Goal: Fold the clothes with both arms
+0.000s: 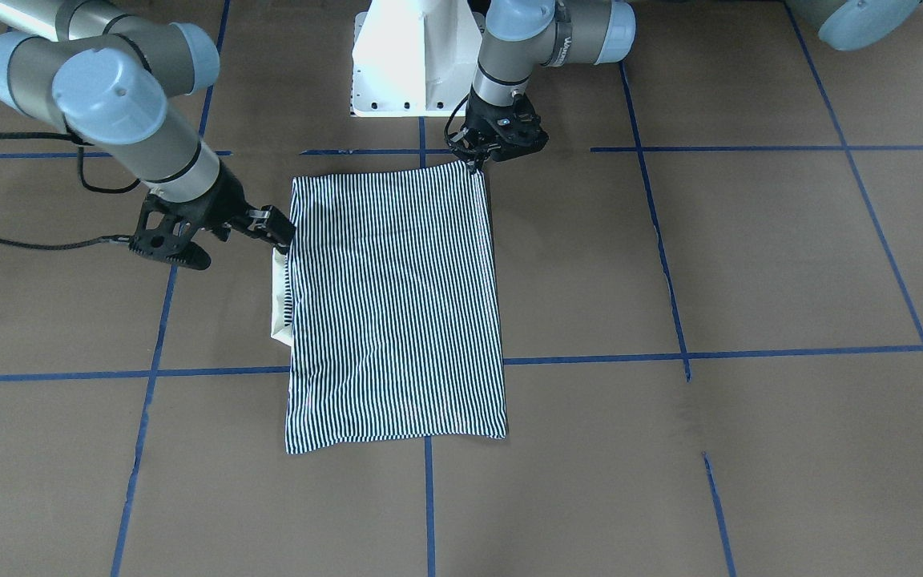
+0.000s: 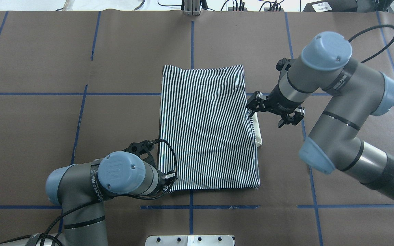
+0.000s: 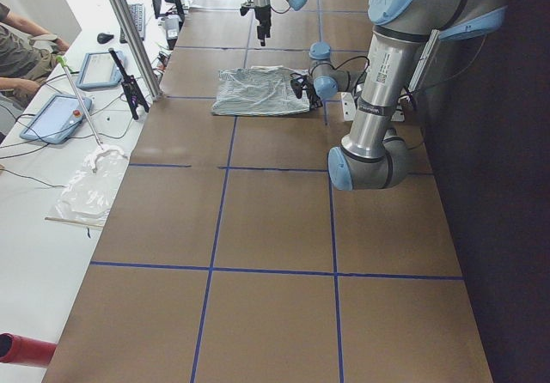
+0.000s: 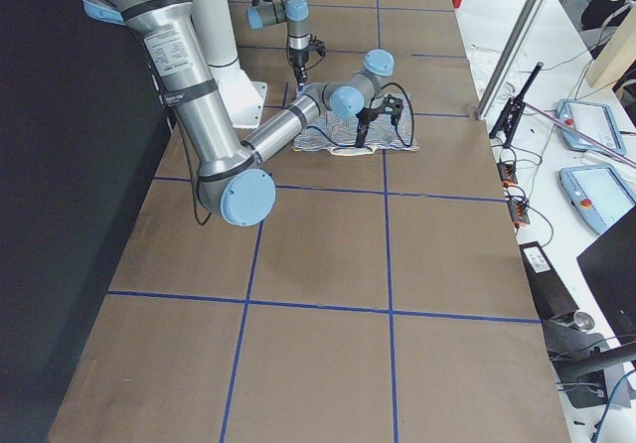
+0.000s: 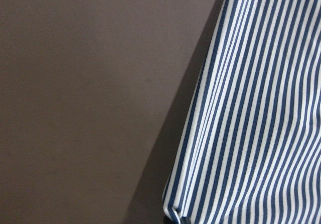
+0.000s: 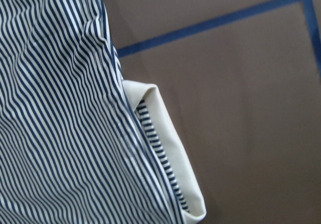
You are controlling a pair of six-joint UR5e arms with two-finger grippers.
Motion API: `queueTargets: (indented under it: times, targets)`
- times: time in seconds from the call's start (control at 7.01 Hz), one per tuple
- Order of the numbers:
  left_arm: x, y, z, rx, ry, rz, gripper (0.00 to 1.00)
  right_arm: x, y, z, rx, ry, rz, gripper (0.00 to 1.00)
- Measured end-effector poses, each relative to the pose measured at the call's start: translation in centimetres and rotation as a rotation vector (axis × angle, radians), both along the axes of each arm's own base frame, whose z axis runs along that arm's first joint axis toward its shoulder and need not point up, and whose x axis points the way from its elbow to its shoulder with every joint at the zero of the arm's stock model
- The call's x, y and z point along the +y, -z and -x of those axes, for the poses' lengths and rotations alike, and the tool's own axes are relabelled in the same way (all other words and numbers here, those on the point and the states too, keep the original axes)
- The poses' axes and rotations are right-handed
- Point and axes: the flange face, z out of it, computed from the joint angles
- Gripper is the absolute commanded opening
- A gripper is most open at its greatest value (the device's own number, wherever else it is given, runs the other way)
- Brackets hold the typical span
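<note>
Polo shirt (image 1: 397, 304) lies folded; left gripper (image 1: 477, 165) pinches its corner; right gripper (image 1: 284, 234) beside collar (image 1: 279, 298), open and empty.

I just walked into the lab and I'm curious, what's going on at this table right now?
Two robot arms are folding a striped polo shirt. It lies on the brown table, already folded into a flat rectangle, with its cream collar peeking out at one side. The left pincer is at the shirt corner nearest the robot, and the right pincer is at the edge by the collar. The left one is clamped on cloth; the right one is open and empty.
</note>
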Motion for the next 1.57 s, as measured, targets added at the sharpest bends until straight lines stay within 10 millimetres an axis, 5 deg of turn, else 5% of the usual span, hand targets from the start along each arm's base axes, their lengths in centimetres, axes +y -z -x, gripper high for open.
queueTargets:
  times: [0.29,0.57,0.86,1.57]
  targets:
    - [0.3,0.2,-0.1,0.003,-0.006,0.001,0.00,7.3,1.8,6.5,0.045,-0.185,0.128,1.00]
    - [0.4,0.3,-0.2,0.005,-0.009,0.000,0.00,12.3,2.2,11.5,0.077,-0.288,0.153,1.00]
    - [0.4,0.4,-0.2,0.008,-0.009,-0.001,0.00,13.2,2.1,13.9,0.102,-0.331,0.177,1.00]
    - [0.5,1.2,0.0,0.023,-0.011,-0.003,0.00,14.1,-0.2,14.9,0.196,-0.337,0.212,1.00]
